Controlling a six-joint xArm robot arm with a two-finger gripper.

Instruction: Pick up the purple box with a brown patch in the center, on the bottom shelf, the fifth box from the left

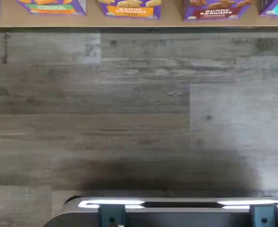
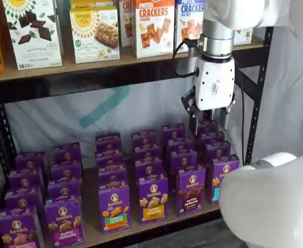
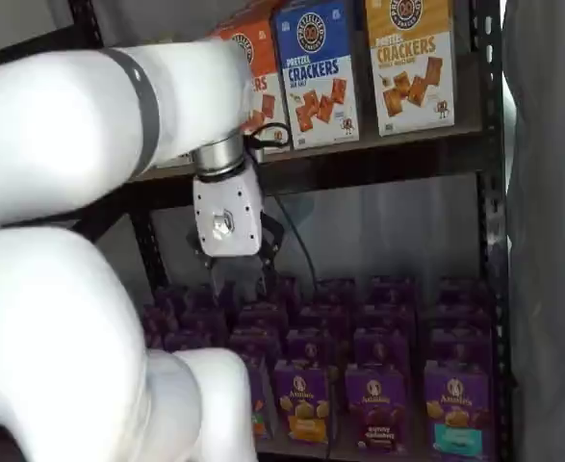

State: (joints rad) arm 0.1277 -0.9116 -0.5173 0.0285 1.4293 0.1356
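The purple box [image 2: 191, 189] stands at the front edge of the bottom shelf [image 2: 156, 223], its brown cookie patch facing outward; in both shelf views it sits between a carton with a yellow-orange label [image 2: 153, 199] and a carton with a teal label [image 2: 221, 178]. In a shelf view the same purple box [image 3: 375, 404] shows near the lower edge of the picture, its base hard to make out. The wrist view catches only the lower part of the purple box [image 1: 215, 10], cut off above the "bunny grahams" lettering, with grey wood-look flooring [image 1: 139, 113] filling most of the picture below the shelf's edge. The shelf holds several rows of purple cartons running back from the front, the rear ones partly covered by those ahead of them. The white arm [image 3: 80, 289] blocks the cartons left of the purple box in one shelf view, and an arm segment covers the corner beside the teal-label carton in the other. The tool [image 2: 209, 118] hangs over the floor in front of the shelf, higher than the purple box, touching nothing; two dark fingers show with a gap between them and nothing held. On the upper board stand cracker boxes [image 2: 154, 26].
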